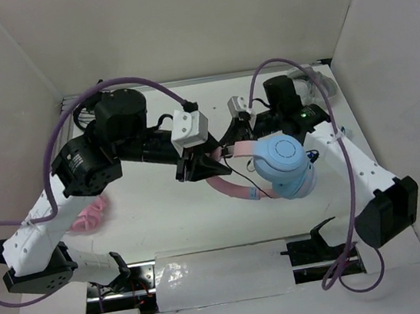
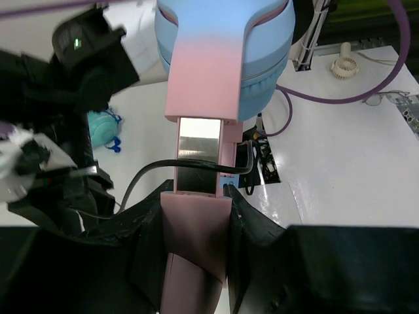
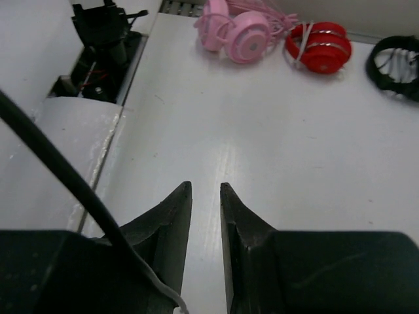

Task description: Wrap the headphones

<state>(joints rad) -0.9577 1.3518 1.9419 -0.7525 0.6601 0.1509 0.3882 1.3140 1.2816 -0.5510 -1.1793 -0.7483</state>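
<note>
Top view, left arm: starts at the near-left corner of the white worktop (image 1: 165, 225), bends over the far-left part and reaches right toward the middle.
Top view, left gripper (image 1: 198, 170): black two-finger tool clenched on the pink headband.
Top view, right arm: runs from the near-right corner along the right edge to the far side, then angles left.
Top view, right gripper (image 1: 232, 135): just beside the band; its grip is unreadable here.
Top view, headphones (image 1: 284, 164): over-ear pair with a pink headband and light blue ear cups, right of the worktop's centre. The long axis lies left to right, with the cups at the right end. They are lifted.
Top view, all-pink headphones (image 1: 94, 215): near the left edge, partly under the left arm.
Left wrist view, left gripper (image 2: 196, 208): both fingers press the band's edges, just below its bare metal slider (image 2: 198, 147).
Left wrist view, headphones (image 2: 222, 59): point straight away from the jaws, with a blue cup at the far end. A thin dark cable (image 2: 147, 173) crosses the slider.
Right wrist view, right gripper (image 3: 205, 190): jaws a narrow slit apart with nothing between them, released, above bare worktop (image 3: 275, 131).
Right wrist view, dark cord (image 3: 52, 157): slants across one finger, outside the gap; whose it is, I cannot tell.
Right wrist view, top of view: all-pink headphones (image 3: 239, 29), red headphones (image 3: 321, 49) and black headphones (image 3: 396, 59) lie in a row.
</note>
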